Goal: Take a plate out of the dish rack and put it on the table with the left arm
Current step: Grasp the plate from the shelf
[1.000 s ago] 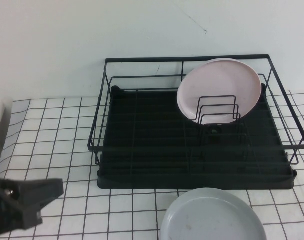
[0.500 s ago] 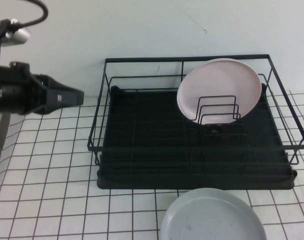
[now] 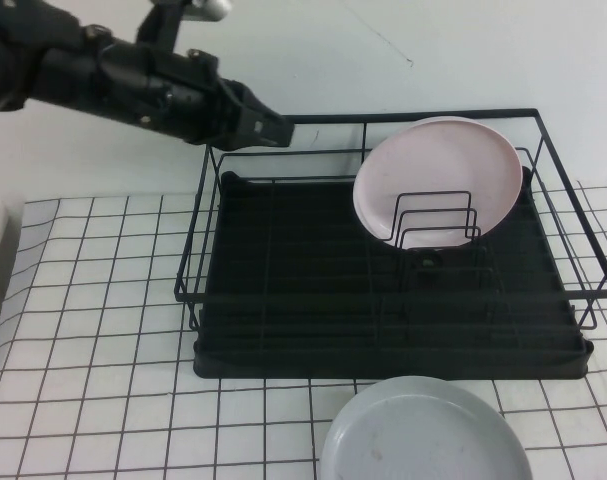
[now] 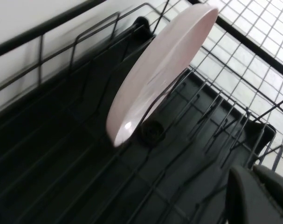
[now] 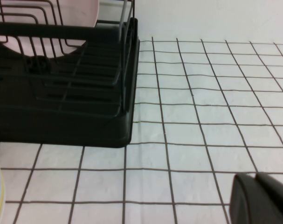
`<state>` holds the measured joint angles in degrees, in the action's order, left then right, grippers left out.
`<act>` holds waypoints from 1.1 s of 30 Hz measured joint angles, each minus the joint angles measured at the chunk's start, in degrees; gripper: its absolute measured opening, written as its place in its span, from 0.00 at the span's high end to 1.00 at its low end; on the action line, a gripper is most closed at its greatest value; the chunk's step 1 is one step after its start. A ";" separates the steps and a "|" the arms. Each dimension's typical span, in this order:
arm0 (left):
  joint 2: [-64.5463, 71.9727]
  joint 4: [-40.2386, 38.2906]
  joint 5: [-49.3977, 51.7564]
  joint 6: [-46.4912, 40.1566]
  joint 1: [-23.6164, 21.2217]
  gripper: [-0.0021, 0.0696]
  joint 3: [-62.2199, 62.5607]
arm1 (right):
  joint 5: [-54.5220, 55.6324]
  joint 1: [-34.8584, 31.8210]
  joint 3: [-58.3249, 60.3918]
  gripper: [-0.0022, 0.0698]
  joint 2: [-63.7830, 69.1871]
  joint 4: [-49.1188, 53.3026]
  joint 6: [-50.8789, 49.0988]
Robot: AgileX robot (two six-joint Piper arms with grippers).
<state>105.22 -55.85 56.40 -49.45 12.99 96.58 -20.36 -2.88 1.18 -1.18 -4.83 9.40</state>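
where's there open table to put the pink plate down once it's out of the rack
Bare table lies left of the dish rack. In front it is crowded by the grey-blue plate. The plate stands in the rack; the left gripper hovers over its back-left corner, the right gripper near bare grid.

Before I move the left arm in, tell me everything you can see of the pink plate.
The plate is round, pale pink, glossy and plain, with a shallow raised rim. It stands on edge, tilted, in the dish rack at the far right, leaning among the upright wire dividers. Nothing grips it: the left tool hovers over the rack's far left corner; the right tool is above the table.
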 joint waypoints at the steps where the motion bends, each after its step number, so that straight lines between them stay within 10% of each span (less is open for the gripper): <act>1: 1.46 0.00 0.15 0.00 0.76 0.98 1.66 | 0.00 0.00 0.00 0.97 0.00 0.00 0.00; 11: 17.08 -2.48 2.61 -5.48 7.04 0.94 18.19 | 0.00 0.00 0.00 0.97 0.00 0.00 0.00; 20: 19.90 -0.96 1.64 -12.22 8.36 0.40 20.16 | 0.00 0.00 0.00 0.97 0.00 0.00 0.00; 33: 22.86 -1.70 -5.10 -20.42 8.36 0.38 20.43 | 0.00 0.00 0.00 0.97 0.00 0.00 0.00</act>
<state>128.07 -57.55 51.29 -69.87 21.35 117.01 -20.36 -2.88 1.18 -1.18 -4.83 9.40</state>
